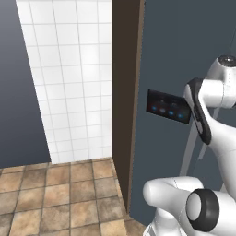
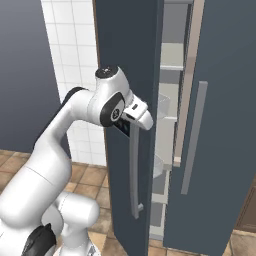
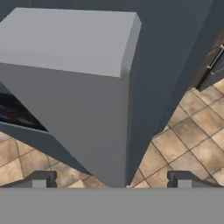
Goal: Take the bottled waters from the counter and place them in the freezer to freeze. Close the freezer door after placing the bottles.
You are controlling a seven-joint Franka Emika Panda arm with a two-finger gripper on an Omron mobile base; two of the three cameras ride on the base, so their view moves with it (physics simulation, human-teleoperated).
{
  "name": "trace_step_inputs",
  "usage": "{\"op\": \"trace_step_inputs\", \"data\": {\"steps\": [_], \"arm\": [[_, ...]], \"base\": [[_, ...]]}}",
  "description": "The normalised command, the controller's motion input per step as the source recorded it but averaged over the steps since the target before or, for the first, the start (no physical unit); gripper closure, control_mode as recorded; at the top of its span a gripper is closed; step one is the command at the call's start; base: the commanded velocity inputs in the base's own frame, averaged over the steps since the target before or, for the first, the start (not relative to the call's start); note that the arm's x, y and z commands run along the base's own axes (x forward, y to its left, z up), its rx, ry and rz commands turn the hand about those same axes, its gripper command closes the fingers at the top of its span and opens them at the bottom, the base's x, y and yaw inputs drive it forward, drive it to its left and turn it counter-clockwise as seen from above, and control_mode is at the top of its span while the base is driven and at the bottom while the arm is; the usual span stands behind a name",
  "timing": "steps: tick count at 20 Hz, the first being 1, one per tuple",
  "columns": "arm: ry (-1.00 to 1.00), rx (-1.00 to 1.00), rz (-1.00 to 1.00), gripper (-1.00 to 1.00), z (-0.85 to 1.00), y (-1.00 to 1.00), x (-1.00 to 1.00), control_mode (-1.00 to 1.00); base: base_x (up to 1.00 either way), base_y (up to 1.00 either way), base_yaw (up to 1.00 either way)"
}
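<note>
This is a rendered home kitchen. The tall slate blue-grey freezer (image 2: 220, 125) is the landmark: its freezer door (image 2: 127, 60) stands ajar, carrying a dark control display (image 1: 168, 106) with small blue lights and a grey bar handle (image 2: 134, 175). Inside the gap sit pale grey shelves (image 2: 171, 60) (a clear bin seems to rest on one). Left of the freezer runs a brown wooden side panel (image 1: 124, 92), then a white tiled wall (image 1: 73, 78). Beneath the freezer lies a brown terracotta tile floor (image 1: 55, 193).
</note>
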Motion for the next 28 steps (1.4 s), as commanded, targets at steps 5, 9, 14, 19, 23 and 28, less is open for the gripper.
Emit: {"op": "trace_step_inputs", "data": {"steps": [5, 9, 14, 19, 23, 28], "arm": [[-0.10, 0.00, 0.09, -1.00, 0.00, -0.01, 0.07, -1.00], [-0.04, -0.01, 0.01, -1.00, 0.00, -0.01, 0.17, -1.00], [0.00, 0.00, 0.00, -1.00, 0.00, -0.02, 0.36, -1.00], [0.00, 0.00, 0.00, -1.00, 0.00, -0.26, 0.40, -1.00], [0.00, 0.00, 0.00, -1.00, 0.00, -0.27, 0.39, -1.00], [0.00, 0.00, 0.00, -1.00, 0.00, -0.29, 0.28, -1.00]], "base": [[0.00, 0.00, 0.00], [0.00, 0.00, 0.00], [0.00, 0.00, 0.00], [0.00, 0.00, 0.00], [0.00, 0.00, 0.00], [0.00, 0.00, 0.00]]}}
